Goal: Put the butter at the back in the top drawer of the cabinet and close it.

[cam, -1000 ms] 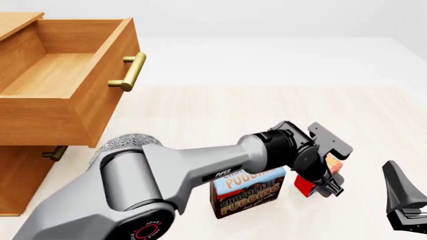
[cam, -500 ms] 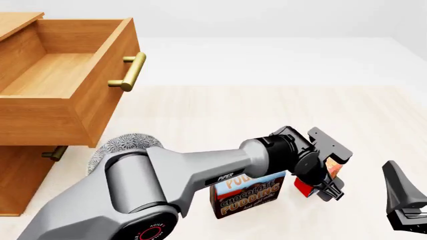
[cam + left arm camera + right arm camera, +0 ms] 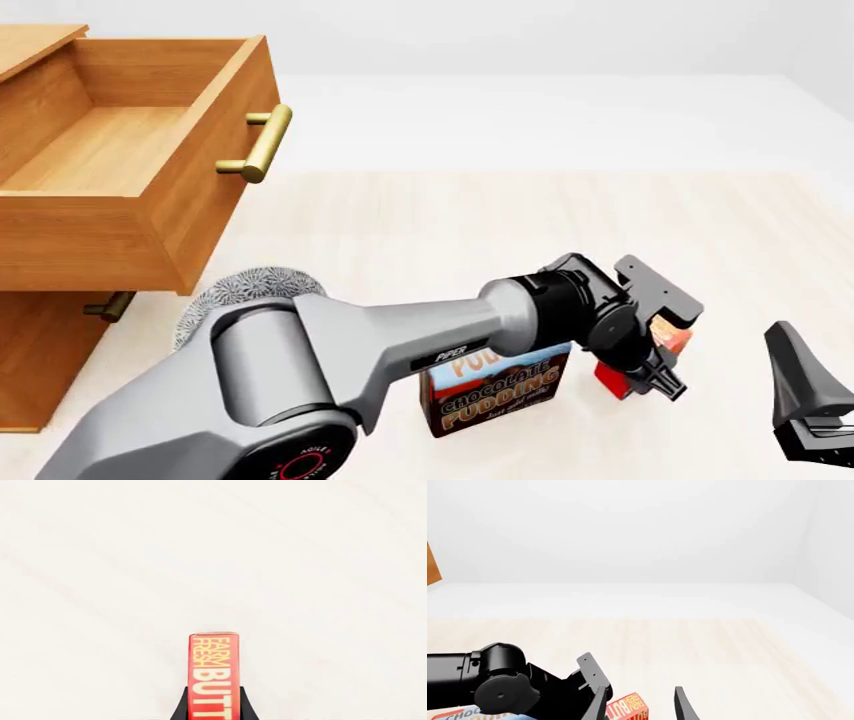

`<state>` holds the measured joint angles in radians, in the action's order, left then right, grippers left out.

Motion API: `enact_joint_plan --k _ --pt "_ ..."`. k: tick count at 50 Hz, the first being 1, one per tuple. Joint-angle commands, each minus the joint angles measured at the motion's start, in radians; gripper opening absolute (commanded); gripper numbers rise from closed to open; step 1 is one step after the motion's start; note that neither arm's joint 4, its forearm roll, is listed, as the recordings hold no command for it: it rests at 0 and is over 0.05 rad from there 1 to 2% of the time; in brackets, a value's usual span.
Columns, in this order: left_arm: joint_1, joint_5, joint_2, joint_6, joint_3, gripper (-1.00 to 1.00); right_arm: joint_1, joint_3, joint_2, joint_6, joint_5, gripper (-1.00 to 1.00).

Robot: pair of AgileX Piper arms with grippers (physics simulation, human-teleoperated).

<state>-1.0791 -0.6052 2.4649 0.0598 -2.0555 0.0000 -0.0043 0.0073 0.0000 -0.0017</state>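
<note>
The butter (image 3: 213,675), a red box with yellow and white lettering, stands on edge on the pale table. Both fingers of my left gripper (image 3: 212,707) press its two sides, so it is shut on the box. From the front, that left gripper (image 3: 654,370) reaches down over the butter (image 3: 611,377), which is mostly hidden. The cabinet (image 3: 54,340) stands at the far left with its top drawer (image 3: 200,210) pulled out and empty, brass handle (image 3: 260,145) facing right. My right gripper (image 3: 640,690) hangs open at the right edge and holds nothing.
A blue-and-brown chocolate pudding box (image 3: 494,385) stands just left of the butter, under my left arm's forearm. A lower drawer handle (image 3: 110,305) shows beneath the open drawer. My right gripper (image 3: 807,400) waits close to the right of the butter.
My left gripper has sunk a little lower over the butter. The right arm and the drawer have not moved.
</note>
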Motion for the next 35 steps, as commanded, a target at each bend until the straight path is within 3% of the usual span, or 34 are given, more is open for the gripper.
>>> enact_joint_plan --k 1,3,5,16,35 --pt "-0.002 0.008 -0.033 -0.029 0.014 -1.0 0.0 0.0 0.0 0.0 0.0 1.0" --pt "0.045 0.055 -0.087 -0.104 0.096 -1.0 0.0 0.0 0.0 0.0 0.0 1.0" --pt "0.024 0.024 -0.084 -0.075 0.063 -1.0 0.0 0.0 0.0 0.0 0.0 1.0" --pt "0.019 0.013 -0.169 -0.095 0.078 -1.0 0.0 0.0 0.0 0.0 0.0 1.0" --pt "0.04 -0.002 -0.388 -0.177 0.153 -1.0 0.0 0.0 0.0 0.0 0.0 1.0"
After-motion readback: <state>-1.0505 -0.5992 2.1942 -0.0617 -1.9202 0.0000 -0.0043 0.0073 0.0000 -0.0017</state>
